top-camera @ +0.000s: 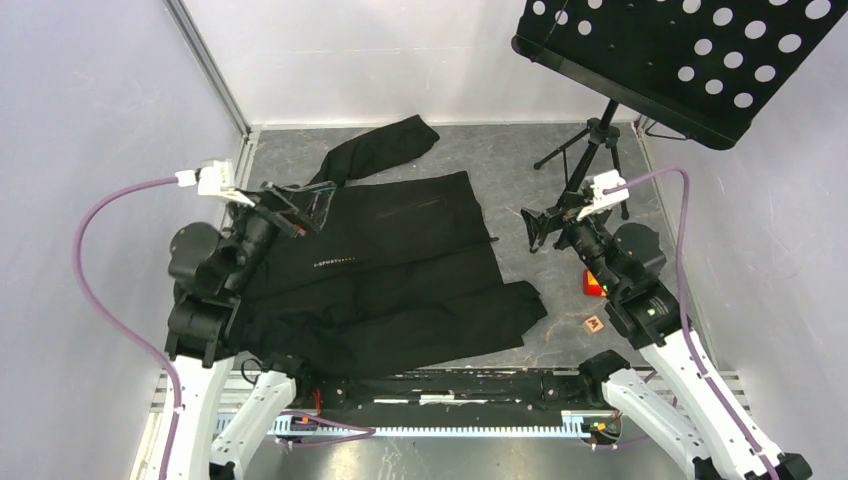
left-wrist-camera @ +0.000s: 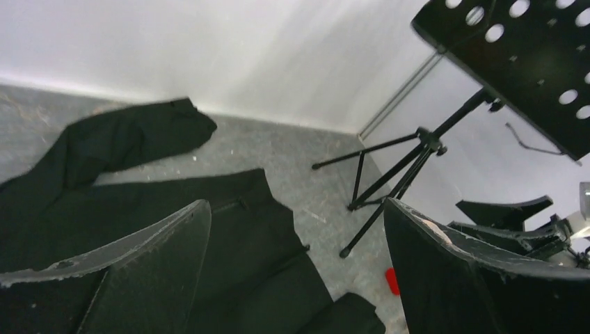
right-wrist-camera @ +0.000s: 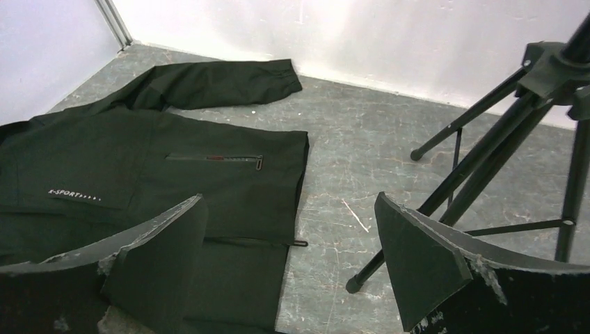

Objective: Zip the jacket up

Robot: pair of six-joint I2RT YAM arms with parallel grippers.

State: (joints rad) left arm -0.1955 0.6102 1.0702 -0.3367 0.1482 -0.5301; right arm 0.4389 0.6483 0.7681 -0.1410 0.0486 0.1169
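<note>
Top external shows the jacket (top-camera: 390,270) spread on the tabletop (top-camera: 520,160), left claw (top-camera: 308,205) and right claw (top-camera: 540,226) both released, empty. Swing the right one carelessly and you catch the music stand (top-camera: 690,60) just beside it.

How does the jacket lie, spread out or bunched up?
Spread out flat: the jacket lies front up, white lettering showing, one sleeve stretched out straight.

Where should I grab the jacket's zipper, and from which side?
Pinch the small pull tab poking past the hem of the jacket, likely with the right end effector from the hem side: it lies flat on the table, nearest that arm.
</note>
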